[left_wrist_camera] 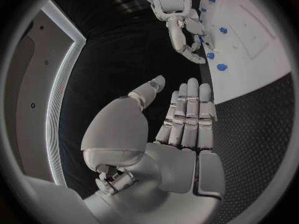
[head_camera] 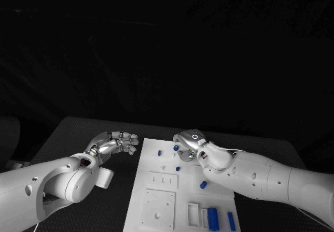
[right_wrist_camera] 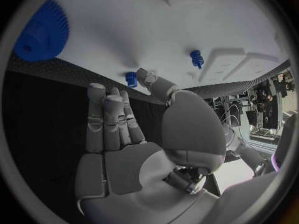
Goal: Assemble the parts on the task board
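The white task board [head_camera: 157, 193] lies in the middle of the black table. Small blue parts stand on it near its far end [head_camera: 159, 152], [head_camera: 178, 168], and another [head_camera: 203, 184] lies by my right arm. My right hand [head_camera: 189, 145] hovers over the board's far end, fingers apart, holding nothing. In the right wrist view that hand [right_wrist_camera: 124, 149] faces the board [right_wrist_camera: 156, 20], with a blue gear [right_wrist_camera: 40, 32], a blue peg [right_wrist_camera: 197, 58] and a small blue part [right_wrist_camera: 131, 78] beyond its fingertips. My left hand [head_camera: 119, 142] hangs beside the board's left edge; its fingers [left_wrist_camera: 187, 119] are partly bent and empty.
Two larger blue pieces [head_camera: 212, 217] stand in slots at the board's near right corner. Square recesses [head_camera: 159, 205] mark the board's near half. The black table [head_camera: 83, 135] extends to the left of the board. My right hand [left_wrist_camera: 181, 25] also appears in the left wrist view, above the board [left_wrist_camera: 255, 50].
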`<action>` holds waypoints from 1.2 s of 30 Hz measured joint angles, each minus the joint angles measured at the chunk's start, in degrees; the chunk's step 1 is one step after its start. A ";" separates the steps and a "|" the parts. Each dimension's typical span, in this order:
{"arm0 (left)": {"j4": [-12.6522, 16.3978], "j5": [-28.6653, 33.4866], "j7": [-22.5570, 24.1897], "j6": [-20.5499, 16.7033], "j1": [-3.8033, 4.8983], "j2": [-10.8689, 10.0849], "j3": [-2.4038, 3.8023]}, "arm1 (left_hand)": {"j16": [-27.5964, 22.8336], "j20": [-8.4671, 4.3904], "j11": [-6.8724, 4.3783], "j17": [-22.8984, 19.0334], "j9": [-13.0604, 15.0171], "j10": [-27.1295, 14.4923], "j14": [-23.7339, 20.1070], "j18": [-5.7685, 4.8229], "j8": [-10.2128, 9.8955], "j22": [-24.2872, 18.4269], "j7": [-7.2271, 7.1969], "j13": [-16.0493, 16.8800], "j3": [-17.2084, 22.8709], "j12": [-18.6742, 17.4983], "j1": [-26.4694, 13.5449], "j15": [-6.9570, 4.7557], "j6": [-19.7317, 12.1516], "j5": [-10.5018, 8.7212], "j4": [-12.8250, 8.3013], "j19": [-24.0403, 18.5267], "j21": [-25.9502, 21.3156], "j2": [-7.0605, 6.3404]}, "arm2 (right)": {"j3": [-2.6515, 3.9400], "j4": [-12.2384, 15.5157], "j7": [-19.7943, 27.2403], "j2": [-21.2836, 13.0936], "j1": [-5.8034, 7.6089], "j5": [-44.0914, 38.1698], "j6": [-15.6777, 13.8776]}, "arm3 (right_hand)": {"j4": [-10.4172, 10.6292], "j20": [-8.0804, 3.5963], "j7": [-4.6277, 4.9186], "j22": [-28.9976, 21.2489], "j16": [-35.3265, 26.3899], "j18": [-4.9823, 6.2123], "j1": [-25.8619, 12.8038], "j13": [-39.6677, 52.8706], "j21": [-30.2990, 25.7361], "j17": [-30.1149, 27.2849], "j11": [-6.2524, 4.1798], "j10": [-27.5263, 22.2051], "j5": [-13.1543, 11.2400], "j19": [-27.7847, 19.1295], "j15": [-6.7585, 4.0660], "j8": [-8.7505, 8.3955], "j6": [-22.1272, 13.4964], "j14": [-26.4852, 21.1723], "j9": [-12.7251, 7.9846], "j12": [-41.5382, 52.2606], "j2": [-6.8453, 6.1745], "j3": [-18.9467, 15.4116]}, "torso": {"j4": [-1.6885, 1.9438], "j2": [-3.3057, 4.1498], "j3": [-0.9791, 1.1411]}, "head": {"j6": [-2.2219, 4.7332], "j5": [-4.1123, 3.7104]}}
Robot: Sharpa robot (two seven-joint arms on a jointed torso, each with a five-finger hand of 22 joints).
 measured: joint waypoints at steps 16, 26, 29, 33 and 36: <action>-1.23 -0.01 0.56 -0.15 0.01 -0.46 -0.01 | -0.23 0.00 0.22 0.35 0.14 0.24 0.22 -0.01 0.00 -0.02 0.20 0.03 0.32 0.00 0.00 -0.22 -0.21 0.00 -0.32 0.00 0.45 0.00 | 4.15 10.92 0.49 -12.12 3.10 9.05 -0.37 | 0.99 0.49 -0.93 -0.01 0.97 0.14 -0.47 3.47 0.42 0.11 -3.84 12.01 -0.34 0.45 -2.82 2.29 3.60 0.43 0.88 6.80 0.47 1.30 | -0.53 -0.06 0.32 | 0.98 -0.33; -2.04 -0.09 1.20 -0.05 0.01 -0.38 -0.01 | -0.23 0.01 0.09 0.47 0.22 0.54 0.22 -0.06 0.00 -0.02 0.41 0.08 0.32 0.00 0.00 -0.22 0.00 0.00 -0.32 0.00 0.45 0.00 | 4.08 11.25 1.58 -15.11 3.03 19.52 5.37 | 1.24 -0.29 -2.63 -0.02 1.71 2.42 -2.74 28.53 0.90 1.10 -6.98 10.57 0.18 1.67 -6.15 1.58 2.83 0.20 0.77 36.30 0.63 -5.82 | -1.86 -0.22 1.30 | 1.32 0.10; -2.17 -0.18 1.30 0.00 0.01 -0.30 -0.01 | -0.23 0.01 0.09 0.47 0.22 0.54 0.22 -0.08 0.00 -0.03 0.41 0.08 0.32 0.00 0.01 -0.22 0.00 0.00 -0.32 0.00 0.45 0.00 | 4.08 9.98 2.21 -14.76 2.85 21.04 6.86 | 1.73 -0.83 -3.24 -0.02 4.13 2.45 -3.10 44.06 2.37 3.33 -7.10 4.50 1.47 3.33 -6.28 0.98 2.74 0.35 0.49 53.79 0.39 -7.01 | -2.20 -0.19 1.72 | 1.41 0.22; -2.33 -0.37 1.37 0.08 0.00 -0.02 -0.01 | -0.23 0.00 0.09 0.47 0.22 0.54 0.22 -0.12 0.00 -0.03 0.41 0.07 0.32 0.00 0.01 -0.22 0.00 0.00 -0.32 0.00 0.45 0.00 | 4.09 8.09 3.05 -14.11 1.89 22.46 8.33 | 2.69 -1.25 -3.10 -0.02 6.30 2.43 -3.56 52.26 4.60 5.78 -7.17 2.85 3.11 3.95 -6.28 0.91 2.57 0.38 0.47 63.39 0.85 -7.75 | -2.48 -0.10 2.21 | 1.50 0.32; -2.58 -0.56 1.39 0.15 -0.02 0.19 -0.01 | -0.23 0.01 0.09 0.52 0.22 0.54 0.22 -0.14 0.00 -0.03 0.41 0.07 0.32 0.00 0.01 -0.22 0.00 0.00 -0.32 0.00 0.45 0.00 | 4.08 7.03 3.55 -13.40 1.18 23.03 8.80 | 2.85 -1.56 -3.07 -0.02 6.70 2.33 -3.56 53.89 5.51 6.64 -7.25 2.75 3.49 4.01 -6.21 0.66 2.54 0.34 0.47 65.44 0.85 -7.90 | -2.61 -0.01 2.58 | 1.58 0.52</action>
